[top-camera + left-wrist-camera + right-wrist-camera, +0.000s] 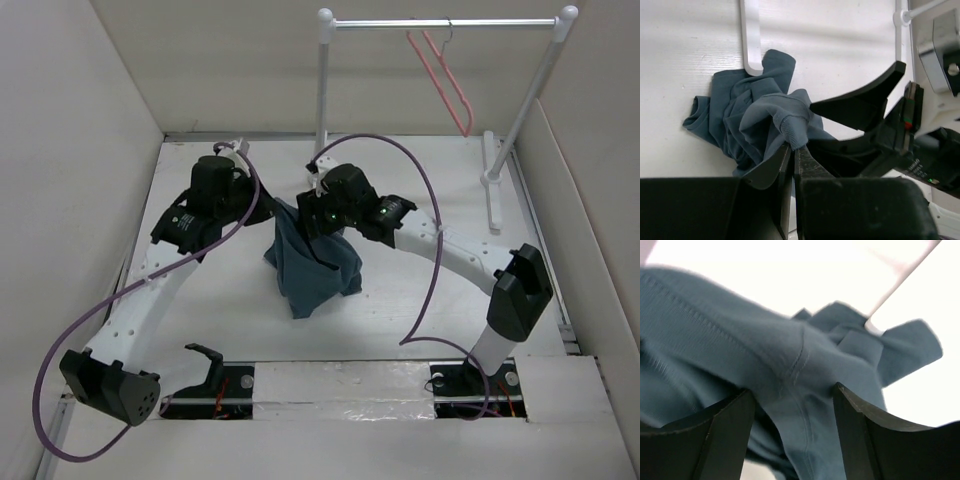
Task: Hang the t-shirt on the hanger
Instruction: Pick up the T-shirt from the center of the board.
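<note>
"Teal cotton, all bunched up. From above, the t-shirt (312,268) sits in a lump on the table (230,300), on the near side of the white clothes rack (445,22), just out from its left post. Its top is pulled up where the two arms meet."

"And the hanger?"

"The hanger (447,85) is salmon pink, hooked on the rack's bar near its middle, well apart from the shirt. Nothing is on it yet."

"Who's got the cloth?"

"The left wrist camera settles that. The left gripper (792,152) is pinched tight on a thin fold, hem or collar, I can't tell which. The rest sags onto the table right at the rack's foot (751,35)."

"The other one?"

"From its own camera, the right gripper (792,390) has its fingers spread wide. A seamed band of shirt lies between them, not squeezed."

"So what should it do?"

"I'd say close on that seam a little way from the left's pinch. Then the two draw apart to open the neck or hem, so the hanger's shoulder has a gap to slip into. Take one layer only. With two layers it won't open."

"Room to work?"

"The table is plain white and smooth, and pale walls stand close behind the rack and to either side. A purple cable (36,405) loops off each arm. Trailing cloth could snag on the rack's foot."
</note>
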Available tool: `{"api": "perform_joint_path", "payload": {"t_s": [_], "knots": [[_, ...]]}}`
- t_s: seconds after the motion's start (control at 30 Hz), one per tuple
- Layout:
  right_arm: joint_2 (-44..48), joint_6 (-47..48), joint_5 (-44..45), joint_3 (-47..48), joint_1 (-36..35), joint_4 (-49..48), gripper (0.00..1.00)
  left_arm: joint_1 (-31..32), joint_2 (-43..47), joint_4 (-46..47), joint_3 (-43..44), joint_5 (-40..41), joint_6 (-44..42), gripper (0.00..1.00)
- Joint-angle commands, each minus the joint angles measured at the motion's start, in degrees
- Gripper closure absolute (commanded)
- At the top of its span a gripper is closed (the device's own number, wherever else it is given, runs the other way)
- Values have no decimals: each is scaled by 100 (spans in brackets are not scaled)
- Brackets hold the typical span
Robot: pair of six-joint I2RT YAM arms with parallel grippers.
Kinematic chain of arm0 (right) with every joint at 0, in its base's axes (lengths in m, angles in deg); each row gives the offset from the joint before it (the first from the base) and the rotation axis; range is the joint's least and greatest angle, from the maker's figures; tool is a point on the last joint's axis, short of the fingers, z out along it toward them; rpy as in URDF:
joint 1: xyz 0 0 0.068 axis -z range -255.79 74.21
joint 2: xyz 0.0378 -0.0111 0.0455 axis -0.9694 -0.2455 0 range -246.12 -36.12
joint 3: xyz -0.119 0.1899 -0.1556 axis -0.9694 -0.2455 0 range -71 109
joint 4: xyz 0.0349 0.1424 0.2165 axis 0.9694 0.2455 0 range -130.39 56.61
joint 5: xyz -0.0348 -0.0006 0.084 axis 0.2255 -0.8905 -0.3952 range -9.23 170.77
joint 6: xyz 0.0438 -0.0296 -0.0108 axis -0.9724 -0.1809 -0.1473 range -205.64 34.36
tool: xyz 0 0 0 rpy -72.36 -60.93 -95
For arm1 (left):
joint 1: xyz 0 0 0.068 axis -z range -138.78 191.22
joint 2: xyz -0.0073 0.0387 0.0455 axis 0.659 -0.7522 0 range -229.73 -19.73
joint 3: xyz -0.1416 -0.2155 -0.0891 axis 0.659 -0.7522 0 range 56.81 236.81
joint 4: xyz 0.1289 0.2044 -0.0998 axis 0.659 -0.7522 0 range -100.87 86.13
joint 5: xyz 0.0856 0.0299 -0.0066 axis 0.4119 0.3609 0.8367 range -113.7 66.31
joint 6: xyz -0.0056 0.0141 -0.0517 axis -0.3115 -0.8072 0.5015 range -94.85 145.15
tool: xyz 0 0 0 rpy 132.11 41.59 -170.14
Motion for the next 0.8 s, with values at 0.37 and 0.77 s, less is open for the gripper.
{"api": "perform_joint_path", "payload": {"t_s": [0.37,0.77], "knots": [[573,254,2122,1552,-17,741,100,237,-257,-754,1777,325,-769,100],[1356,140,526,983,1293,472,100,395,103,1573,233,-650,-1200,100]]}}
